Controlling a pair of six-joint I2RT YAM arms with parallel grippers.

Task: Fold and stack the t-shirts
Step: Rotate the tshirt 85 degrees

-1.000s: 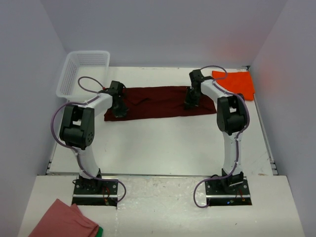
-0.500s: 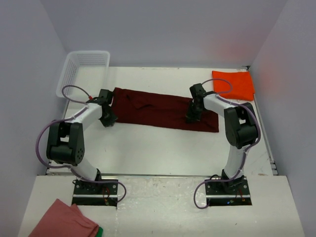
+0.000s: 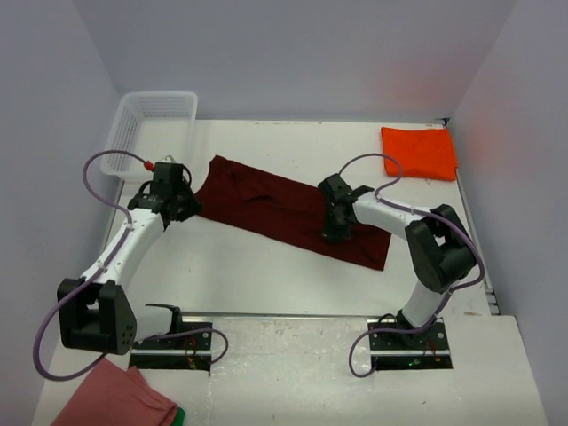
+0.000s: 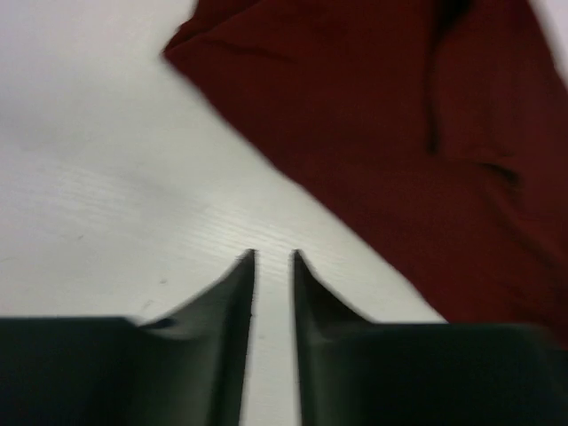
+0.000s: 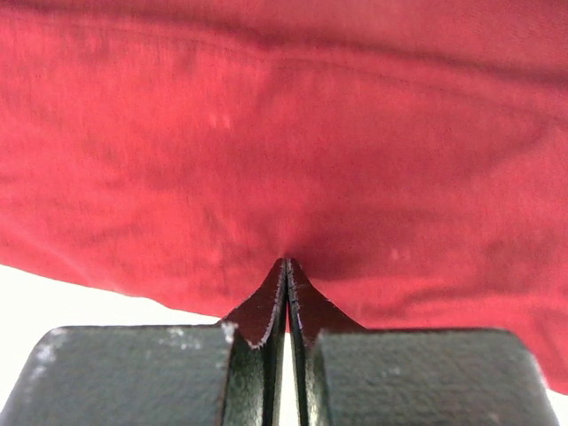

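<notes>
Item 1. Dark maroon-red fabric t-shirt (image 3: pixel 275 200): I find it lying as a long, narrow folded strip, slanting across the white table (image 3: pixel 266 275) from far left to near right. I judge it partly folded, with the cross folds and the stacking left to do.

Item 2. Bright orange-red fabric t-shirt (image 3: pixel 419 153): a flat folded square in the far right corner, well apart. I count it done.

Item 3. Right gripper (image 5: pixel 287 264): pinched tight on the maroon shirt, toward its right end.

Item 4. Left gripper (image 4: pixel 273 259): jaws narrowly parted and empty, over bare table just beside the strip's left end.

Item 5. White plastic mesh basket (image 3: pixel 120 142): far left corner.
</notes>
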